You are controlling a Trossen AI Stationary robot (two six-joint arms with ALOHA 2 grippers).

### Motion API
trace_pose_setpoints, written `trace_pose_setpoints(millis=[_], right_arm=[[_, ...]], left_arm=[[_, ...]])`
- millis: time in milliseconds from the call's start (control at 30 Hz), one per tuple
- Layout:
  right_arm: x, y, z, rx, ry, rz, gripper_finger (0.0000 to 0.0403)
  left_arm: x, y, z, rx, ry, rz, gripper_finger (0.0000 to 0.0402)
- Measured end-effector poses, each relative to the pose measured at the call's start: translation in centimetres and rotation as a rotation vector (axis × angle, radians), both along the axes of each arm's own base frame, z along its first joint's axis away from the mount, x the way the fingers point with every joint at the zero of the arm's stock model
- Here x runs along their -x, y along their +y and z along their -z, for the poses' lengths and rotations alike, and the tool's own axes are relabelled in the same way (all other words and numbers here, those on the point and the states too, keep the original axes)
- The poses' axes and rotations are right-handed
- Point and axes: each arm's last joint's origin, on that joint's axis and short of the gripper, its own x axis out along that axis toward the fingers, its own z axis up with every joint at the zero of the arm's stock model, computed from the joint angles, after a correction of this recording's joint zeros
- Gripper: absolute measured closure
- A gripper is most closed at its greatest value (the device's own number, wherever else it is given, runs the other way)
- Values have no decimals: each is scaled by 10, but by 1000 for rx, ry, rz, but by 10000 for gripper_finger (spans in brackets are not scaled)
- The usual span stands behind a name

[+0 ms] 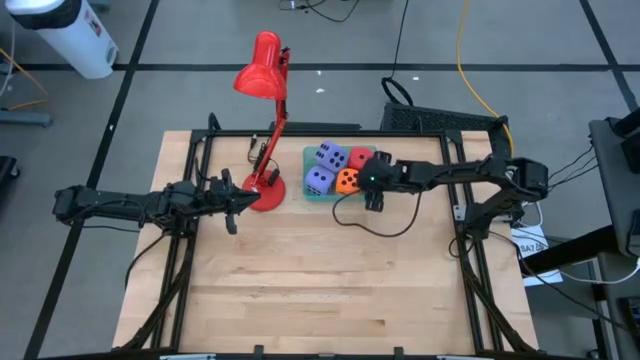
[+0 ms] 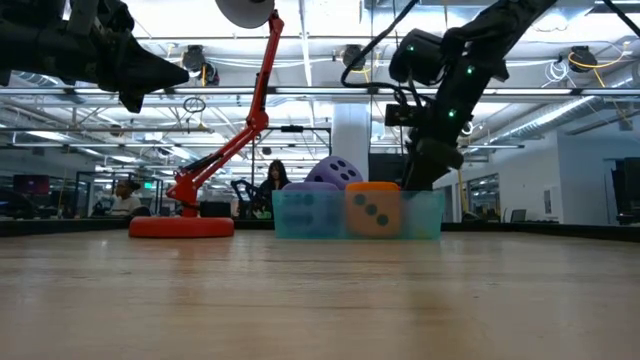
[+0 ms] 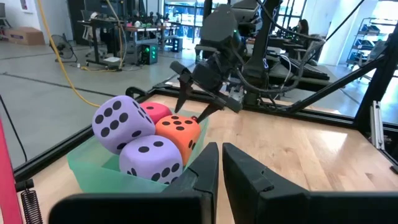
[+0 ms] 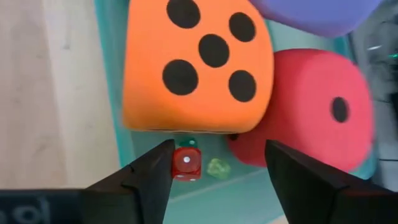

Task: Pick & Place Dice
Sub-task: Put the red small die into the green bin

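- A teal bin (image 1: 327, 194) sits at the far middle of the desk (image 1: 320, 290), just beside the base of a red lamp (image 1: 262, 80).
- Inside it lie four big dice: an orange die (image 4: 196, 65) at the near right corner, a red die (image 4: 311, 109) behind it, a purple die (image 3: 151, 158) at the near left and a second purple die (image 3: 118, 121) stacked higher toward the back.
- The orange and red dice touch; the lower purple die presses against the orange one.
- On the bin floor, in the right wrist view, lie a tiny red die (image 4: 186, 163) and a tiny green die (image 4: 217, 168), just below the orange die's edge.
- The right pincer (image 4: 217, 180) hangs over the bin's right end, fingers spread and released, holding nothing; its tips point down beside the orange die.
- The left pincer (image 3: 219, 163) waits over the desk left of the lamp base, fingers nearly together, gripping nothing.
- The desk is pale wood with a black frame along its edges.
- Beyond it is an open workshop with benches and ceiling lights; two people (image 2: 272, 185) sit far off.
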Motion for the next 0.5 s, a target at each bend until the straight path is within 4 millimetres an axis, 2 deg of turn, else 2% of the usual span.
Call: trace_pose_setpoints(millis=[200,500], right_arm=[[1,7,-10,106,7,-31,175],[15,22,-54,190,-124,-202,190]], left_arm=[[0,0,1,-1,8,1,366],[0,0,1,29,3,1,366]])
